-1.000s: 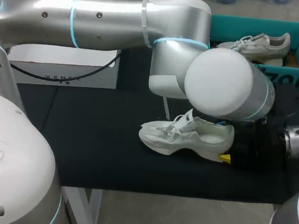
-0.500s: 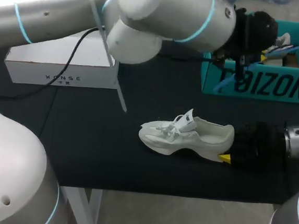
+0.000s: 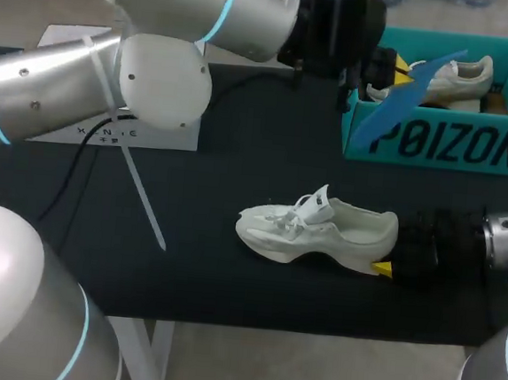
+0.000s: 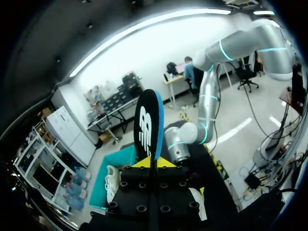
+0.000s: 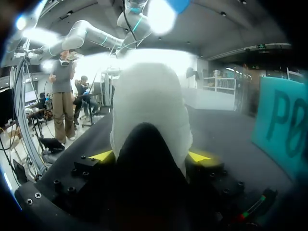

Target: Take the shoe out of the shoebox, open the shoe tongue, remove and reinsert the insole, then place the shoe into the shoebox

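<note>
A white shoe [image 3: 317, 231] stands upright on the black table mat, toe to the left, tongue raised. My right gripper [image 3: 388, 260] comes in from the right and is shut on its heel; the right wrist view shows the pale heel [image 5: 149, 120] between the two yellow tips of that gripper [image 5: 150, 156]. High over the table's back, my left gripper [image 3: 396, 73] is shut on a blue-edged black insole [image 3: 418, 96], which hangs over the teal shoebox [image 3: 445, 144]. In the left wrist view the insole [image 4: 148, 127] stands straight up out of the gripper [image 4: 154, 163].
A second white shoe [image 3: 455, 76] lies inside the shoebox. A white box [image 3: 165, 136] sits at the back left, partly behind my left arm. A thin pale strap [image 3: 142, 200] dangles from that arm over the mat.
My left arm has risen off the shoe and swung up and back, carrying the insole over to the shoebox. The shoe and my right gripper have stayed put.
</note>
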### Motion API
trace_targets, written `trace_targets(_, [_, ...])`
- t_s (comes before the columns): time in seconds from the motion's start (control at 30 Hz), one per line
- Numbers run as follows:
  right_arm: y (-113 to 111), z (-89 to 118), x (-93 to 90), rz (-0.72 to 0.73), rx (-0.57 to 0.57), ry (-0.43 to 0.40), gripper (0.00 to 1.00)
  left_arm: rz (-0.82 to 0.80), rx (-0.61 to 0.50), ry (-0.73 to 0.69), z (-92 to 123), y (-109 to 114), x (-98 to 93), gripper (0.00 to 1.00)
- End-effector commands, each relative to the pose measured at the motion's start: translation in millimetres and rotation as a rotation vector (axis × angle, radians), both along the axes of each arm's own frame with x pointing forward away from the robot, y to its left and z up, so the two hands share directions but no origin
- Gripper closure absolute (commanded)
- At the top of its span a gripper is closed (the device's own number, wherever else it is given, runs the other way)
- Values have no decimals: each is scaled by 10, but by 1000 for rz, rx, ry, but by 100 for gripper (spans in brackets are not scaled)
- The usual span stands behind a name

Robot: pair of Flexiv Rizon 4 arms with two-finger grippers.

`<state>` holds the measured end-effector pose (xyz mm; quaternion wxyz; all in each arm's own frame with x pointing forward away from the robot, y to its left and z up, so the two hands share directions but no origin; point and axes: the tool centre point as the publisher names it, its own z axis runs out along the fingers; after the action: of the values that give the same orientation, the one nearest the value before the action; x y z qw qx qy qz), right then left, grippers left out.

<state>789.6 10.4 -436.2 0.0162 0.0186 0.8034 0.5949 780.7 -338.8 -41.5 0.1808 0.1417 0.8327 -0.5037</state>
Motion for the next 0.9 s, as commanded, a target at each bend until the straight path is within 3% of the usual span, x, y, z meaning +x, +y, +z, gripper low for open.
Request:
trace_targets(0.03, [25, -60, 7, 0, -1, 1, 100, -131, -262, 13, -45, 27, 3, 100])
trace_targets(0.2, [25, -60, 7, 0, -1, 1, 100, -131, -262, 13, -45, 27, 3, 100])
trace_targets(0.33, [25, -60, 7, 0, -1, 1, 100, -209, -302, -12, 298, 23, 47, 100])
trace_targets(0.57, [25, -60, 7, 0, -1, 1, 100, -298, -447, 97, 769, 223, 248, 100])
trace_targets(0.67, [25, -60, 7, 0, -1, 1, 100, -340, -496, 146, 897, 324, 307, 100])
trace_targets(0.9, [25, -60, 7, 0, -1, 1, 100, -350, -468, 201, 1046, 601, 379, 100])
